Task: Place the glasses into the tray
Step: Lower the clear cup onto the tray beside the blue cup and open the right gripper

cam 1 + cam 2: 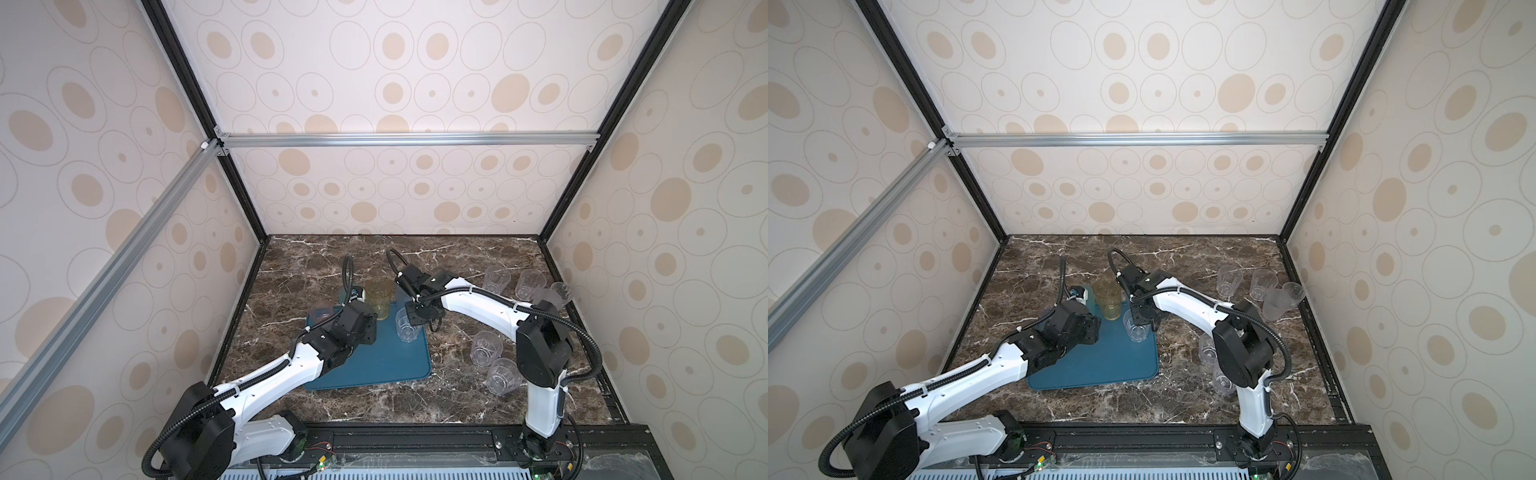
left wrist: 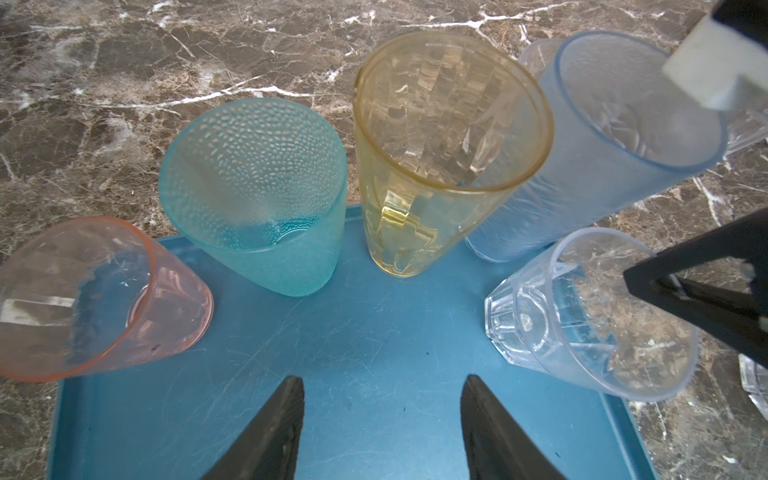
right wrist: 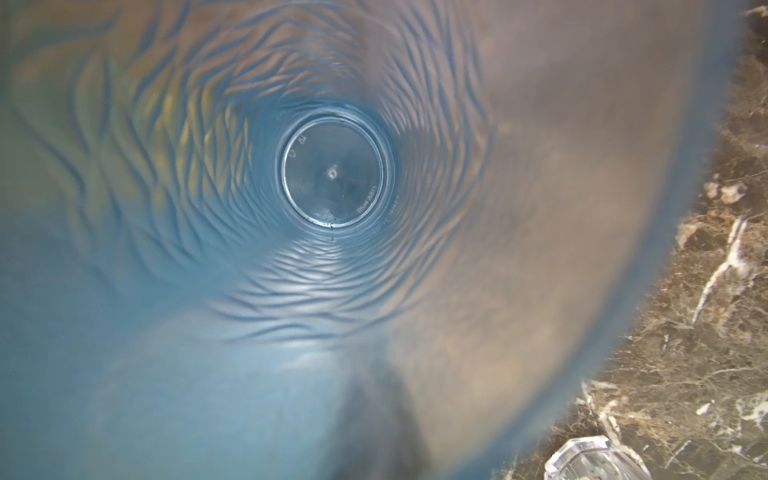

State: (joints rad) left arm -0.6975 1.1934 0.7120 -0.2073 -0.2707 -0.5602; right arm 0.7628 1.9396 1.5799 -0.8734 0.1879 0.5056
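The teal-blue tray [image 1: 395, 365] [image 2: 374, 353] lies mid-table. Along its far edge stand a pink glass [image 2: 91, 299], a teal glass [image 2: 257, 187], a yellow glass [image 1: 379, 297] [image 2: 440, 166] and a grey-blue glass [image 2: 602, 145]. A short clear faceted glass [image 1: 406, 328] [image 2: 582, 316] stands at the tray's right edge. My left gripper [image 2: 384, 380] hangs open over bare tray, holding nothing. My right gripper [image 1: 417, 318] [image 2: 627, 276] is shut, its tip at the clear glass's rim. I cannot tell whether it pinches that rim. The right wrist view looks down into the grey-blue glass [image 3: 332, 174].
Several clear glasses stand on the marble to the right. Some are far back [image 1: 496, 280] [image 1: 530, 284], beside a frosted one [image 1: 546, 299]. Two are nearer [image 1: 485, 348] [image 1: 503, 376], next to the right arm. Patterned walls close in three sides.
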